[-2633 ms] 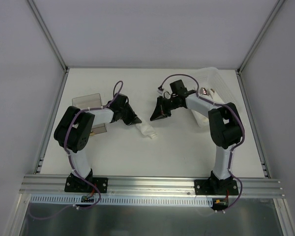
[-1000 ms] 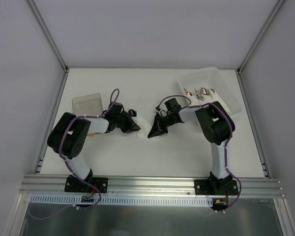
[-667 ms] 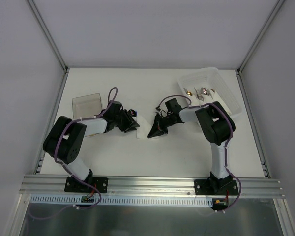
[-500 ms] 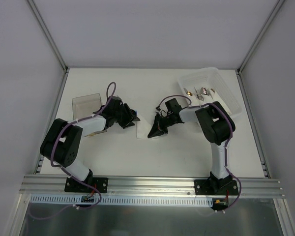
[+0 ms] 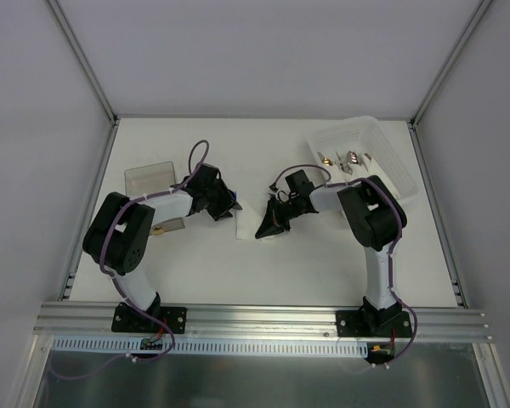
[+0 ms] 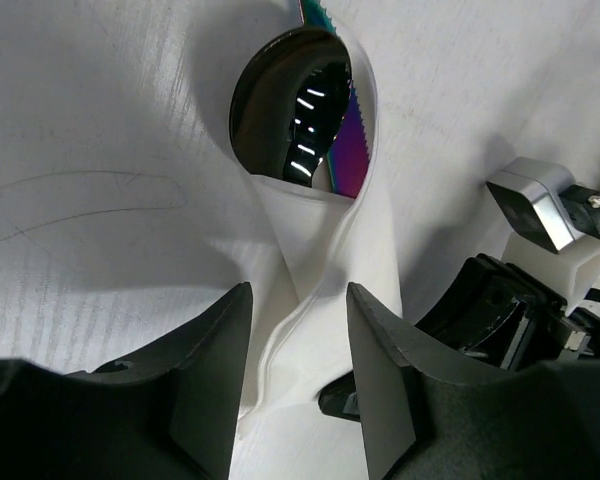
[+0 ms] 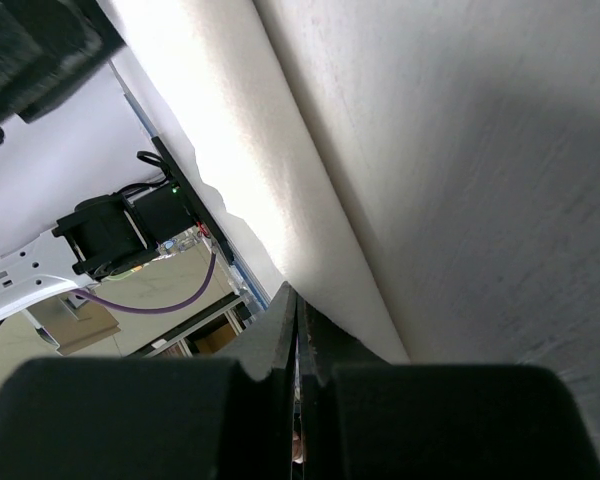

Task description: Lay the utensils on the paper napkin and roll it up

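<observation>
The paper napkin is wrapped loosely round the utensils. The spoon's black bowl and the iridescent purple piece stick out of its far end. In the top view the napkin lies between the two grippers. My left gripper is open, its fingers straddling the roll; it also shows in the top view. My right gripper is shut, its tip pressed low against the white roll, with nothing visible between the jaws. It also shows in the top view.
A clear plastic box with silver and gold-toned cutlery stands at the back right. A clear plastic lid lies at the left, behind my left arm. The right gripper's body sits close beside the roll.
My left gripper has opened at the napkin's far end. The right gripper has stayed still on the napkin over the last second.
</observation>
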